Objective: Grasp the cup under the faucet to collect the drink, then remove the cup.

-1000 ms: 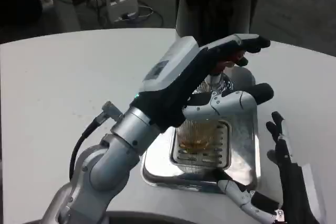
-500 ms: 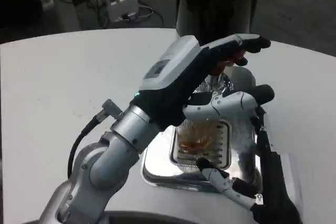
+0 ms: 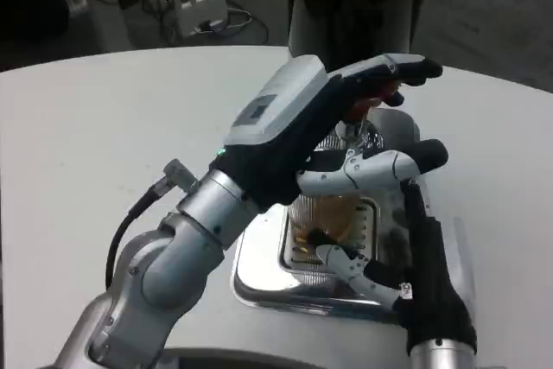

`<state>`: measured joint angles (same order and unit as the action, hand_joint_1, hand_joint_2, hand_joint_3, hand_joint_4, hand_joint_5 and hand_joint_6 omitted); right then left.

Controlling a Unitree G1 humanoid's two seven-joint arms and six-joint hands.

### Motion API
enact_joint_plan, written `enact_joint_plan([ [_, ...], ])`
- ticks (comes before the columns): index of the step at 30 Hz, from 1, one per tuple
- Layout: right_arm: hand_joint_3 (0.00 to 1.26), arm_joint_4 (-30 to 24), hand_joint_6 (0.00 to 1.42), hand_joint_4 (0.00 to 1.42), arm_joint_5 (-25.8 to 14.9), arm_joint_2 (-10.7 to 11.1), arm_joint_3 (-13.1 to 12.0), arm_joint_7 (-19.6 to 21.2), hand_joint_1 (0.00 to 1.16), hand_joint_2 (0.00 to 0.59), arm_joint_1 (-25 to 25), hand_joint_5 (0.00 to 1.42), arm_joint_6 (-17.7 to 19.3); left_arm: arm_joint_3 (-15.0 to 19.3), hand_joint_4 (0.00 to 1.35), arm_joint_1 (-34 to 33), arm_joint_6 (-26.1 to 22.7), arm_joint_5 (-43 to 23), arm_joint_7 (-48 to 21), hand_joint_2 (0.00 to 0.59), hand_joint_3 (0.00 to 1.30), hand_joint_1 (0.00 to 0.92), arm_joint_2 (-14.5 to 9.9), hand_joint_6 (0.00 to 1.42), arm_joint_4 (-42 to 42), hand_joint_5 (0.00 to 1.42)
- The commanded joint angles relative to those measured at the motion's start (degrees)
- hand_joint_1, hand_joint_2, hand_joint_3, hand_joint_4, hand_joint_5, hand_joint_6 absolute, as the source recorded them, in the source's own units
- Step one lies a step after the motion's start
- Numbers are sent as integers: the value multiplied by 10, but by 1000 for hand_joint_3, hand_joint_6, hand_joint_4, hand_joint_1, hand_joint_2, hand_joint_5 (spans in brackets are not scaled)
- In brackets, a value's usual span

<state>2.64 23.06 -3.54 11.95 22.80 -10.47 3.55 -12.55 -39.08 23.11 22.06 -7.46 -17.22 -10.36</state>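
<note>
Clear ribbed plastic cup (image 3: 333, 213) half hidden by my left hand (image 3: 298, 131), amber drink inside | left fingers spread over red tap lever (image 3: 373, 92) | right hand (image 3: 406, 248) fingers apart beside cup, contact unclear | cup on shiny steel drip tray (image 3: 259, 276).

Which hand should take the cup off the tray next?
Right. The right hand is already at the cup on the drip tray; the left hand is up on the faucet lever.

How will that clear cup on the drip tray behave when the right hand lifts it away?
The cup looks clear and rib-walled, so it is probably less slippery. Amber drink shows inside, so it is likely heavier than empty and apt to spill if tilted. It stands on the slotted drip tray, so pushing may tip it.
</note>
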Motion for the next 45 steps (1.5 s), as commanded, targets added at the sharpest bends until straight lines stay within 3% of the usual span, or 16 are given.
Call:
enact_joint_plan([
  [1,29,30,162,80,-11,-41,12,10,874,180,-18,64,1,-8,289,-6,7,7,-13,132,313,111,-6,377,-14,381],
  [7,36,59,162,83,-17,-42,17,20,872,180,-45,71,2,-5,293,-11,12,4,-15,132,317,112,-13,377,-20,383],
  [27,59,147,162,94,-40,-52,1,45,858,178,-122,84,18,-4,294,-32,21,-4,-12,135,322,100,-19,377,-54,392],
  [45,64,187,164,94,-44,-65,-7,71,830,183,-159,97,15,-2,294,-44,31,-4,-9,135,322,98,-19,384,-78,393],
])
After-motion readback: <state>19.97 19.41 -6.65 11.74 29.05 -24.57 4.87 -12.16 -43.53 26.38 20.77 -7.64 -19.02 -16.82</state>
